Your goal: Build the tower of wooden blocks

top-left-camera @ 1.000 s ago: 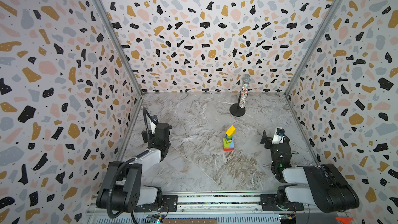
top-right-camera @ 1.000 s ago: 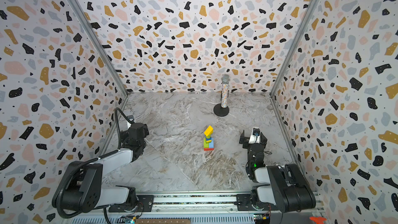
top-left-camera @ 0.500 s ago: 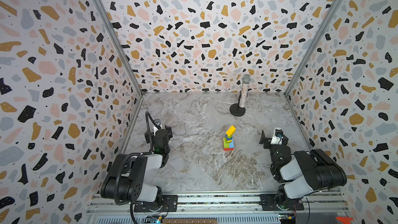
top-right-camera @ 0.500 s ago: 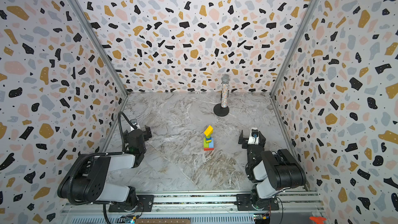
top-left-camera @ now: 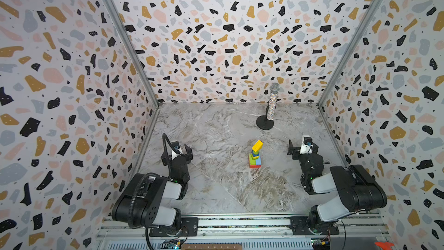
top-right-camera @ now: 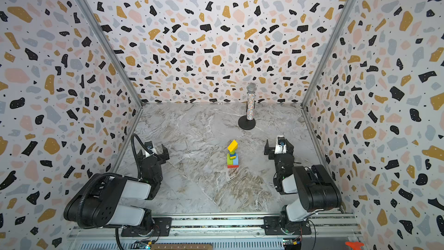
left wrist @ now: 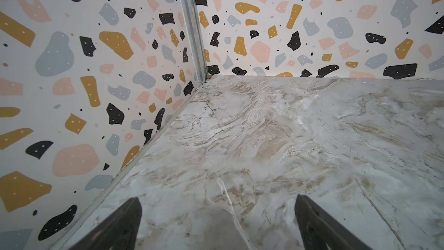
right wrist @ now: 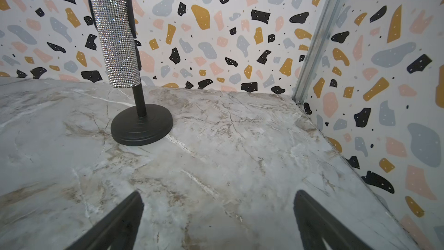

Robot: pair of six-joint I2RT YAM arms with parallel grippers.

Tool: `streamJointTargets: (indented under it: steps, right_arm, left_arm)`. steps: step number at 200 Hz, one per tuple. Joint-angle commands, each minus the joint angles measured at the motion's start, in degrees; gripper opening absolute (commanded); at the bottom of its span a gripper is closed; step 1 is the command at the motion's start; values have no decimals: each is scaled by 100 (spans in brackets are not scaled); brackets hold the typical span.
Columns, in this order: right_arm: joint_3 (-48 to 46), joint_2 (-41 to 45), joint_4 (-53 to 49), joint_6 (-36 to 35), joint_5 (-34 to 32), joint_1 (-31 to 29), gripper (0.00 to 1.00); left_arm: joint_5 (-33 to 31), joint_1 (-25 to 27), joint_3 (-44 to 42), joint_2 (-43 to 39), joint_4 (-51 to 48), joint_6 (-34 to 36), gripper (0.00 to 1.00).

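the tower [top-left-camera: 255,156] stands upright on the surface [top-left-camera: 216,128] between both arms, its yellow brick [top-left-camera: 257,145] askew on top. the right claw [top-left-camera: 303,149] is nearer than the left claw [top-left-camera: 177,152]. both gape wide, empty, aimed past it.

No legible text, label, brand or number in any view. Too small in both top views for reading any marking: the wood blocks [top-left-camera: 257,145] of the tower [top-right-camera: 232,159].
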State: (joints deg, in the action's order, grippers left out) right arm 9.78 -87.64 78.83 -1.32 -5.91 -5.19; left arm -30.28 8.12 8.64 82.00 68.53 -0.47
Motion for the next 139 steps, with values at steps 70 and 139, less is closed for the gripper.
streamJointTargets:
  steps: [70, 139]
  right_arm:
    - [61, 98, -149, 67, 67, -10, 99]
    - [48, 89, -92, 33, -6, -83, 99]
  left_arm:
    - [356, -197, 129, -65, 177, -111, 100]
    - [384, -197, 130, -65, 167, -103, 100]
